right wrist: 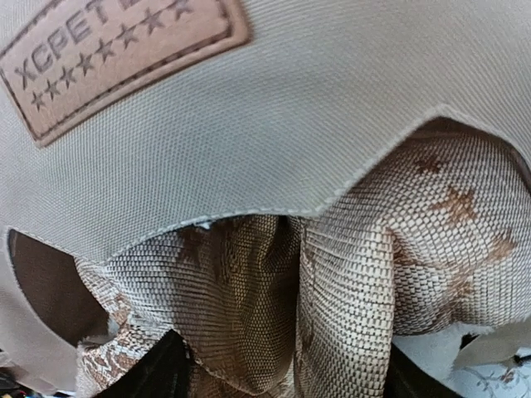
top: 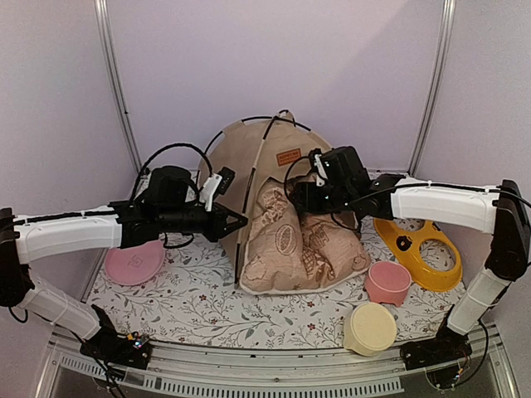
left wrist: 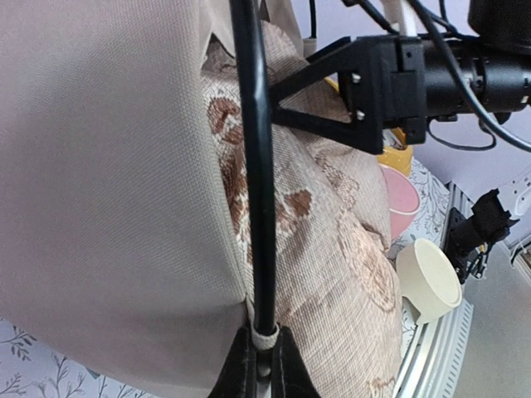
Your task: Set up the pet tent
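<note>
Pet tent point(top: 241, 153), interior behind cushion point(top: 286, 245)

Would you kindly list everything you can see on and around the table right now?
pet tent: one, tan with black poles, back centre of the mat
cushion: one, cream and brown print, bulging out of the tent's doorway
plate: one, pink, left of the tent
pink bowl: one, pink, right of the cushion
cream bowl: one, cream, near edge, in front of the pink bowl
holed tray: one, yellow, far right
mat: one, white floral, covering the table
left gripper: one, black, shut on a tent pole
right gripper: one, black, open at the cushion
</note>
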Tool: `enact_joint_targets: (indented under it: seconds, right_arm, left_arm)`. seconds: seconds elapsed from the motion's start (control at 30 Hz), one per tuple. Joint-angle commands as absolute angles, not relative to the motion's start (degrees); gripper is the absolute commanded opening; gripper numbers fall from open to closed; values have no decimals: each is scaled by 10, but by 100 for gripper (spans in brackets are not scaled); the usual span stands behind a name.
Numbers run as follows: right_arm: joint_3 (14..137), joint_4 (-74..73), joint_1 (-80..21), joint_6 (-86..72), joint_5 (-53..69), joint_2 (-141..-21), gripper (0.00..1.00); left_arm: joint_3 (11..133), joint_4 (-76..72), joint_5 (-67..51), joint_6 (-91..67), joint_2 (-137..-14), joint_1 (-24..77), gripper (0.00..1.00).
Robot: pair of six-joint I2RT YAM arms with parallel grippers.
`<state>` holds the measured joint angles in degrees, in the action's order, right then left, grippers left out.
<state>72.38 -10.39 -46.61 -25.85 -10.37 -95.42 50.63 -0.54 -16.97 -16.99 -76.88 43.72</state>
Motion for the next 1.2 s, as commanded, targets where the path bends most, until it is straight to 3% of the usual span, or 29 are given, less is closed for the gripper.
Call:
enact_joint_targets:
  seconds: [0.0,0.13,0.27,0.77,0.87,0.97,1.17]
  right_arm:
    - [742,-147,-474,-253,-81,-891,78]
    - [721,-201,-467,-251,-100,-839,92]
    - [690,-247,-440,-246,-79,-785,99]
    - [505,-315,-429,-260,-89,-728,99]
    - [487,-292,-428,-282,-79,-736,92]
    - [489,-260,-428,-285,-61,-750,77]
    - [522,-208,-429,-277,-28,-778,27]
  left_arm:
    - [508,-8,-130,-188,-769,429,0]
    - [511,4,-113,-194,-769,424,0]
    - [512,11,-112,-196,-768,421,0]
    - [516,12,-131,-190,-771,421,0]
    - [515,7,-144,-181,-772,421,0]
    - [515,6,-155,-171,-771,422,0]
    - [513,-1,-184,-157,-772,423,0]
